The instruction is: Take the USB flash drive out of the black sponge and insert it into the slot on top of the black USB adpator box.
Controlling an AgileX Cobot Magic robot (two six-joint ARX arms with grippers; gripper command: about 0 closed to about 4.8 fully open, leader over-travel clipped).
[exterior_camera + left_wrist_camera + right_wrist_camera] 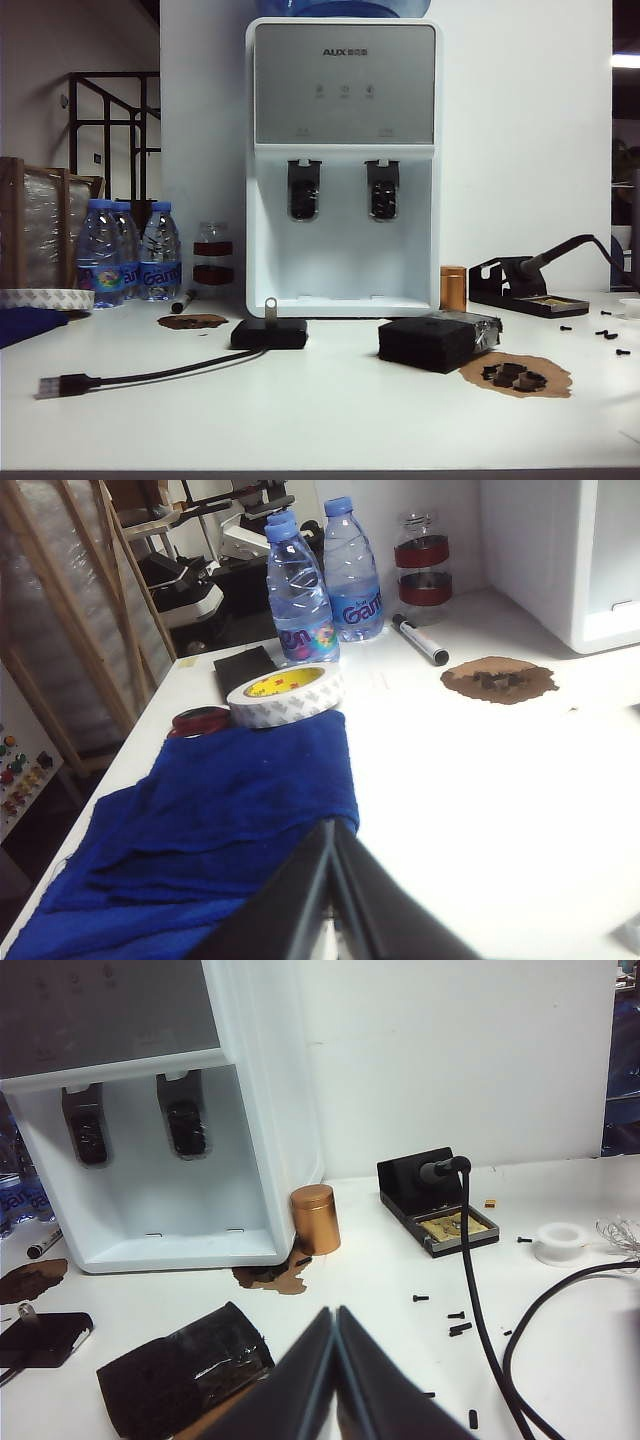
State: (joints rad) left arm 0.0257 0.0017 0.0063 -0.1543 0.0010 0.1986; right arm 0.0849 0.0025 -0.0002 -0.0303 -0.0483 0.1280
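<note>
Both grippers sitting closed, holding nothing | left gripper [333, 832] hanging over blue cloth [230, 810] | right gripper [335, 1318] hovering near black sponge [432, 341] | USB flash drive [270, 307] standing upright in black USB adpator box [269, 333], left of sponge

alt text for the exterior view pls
A USB drive stands upright in a black adaptor box on a white table, before a water dispenser. A black sponge sits right of the box; no grippers show.
</note>
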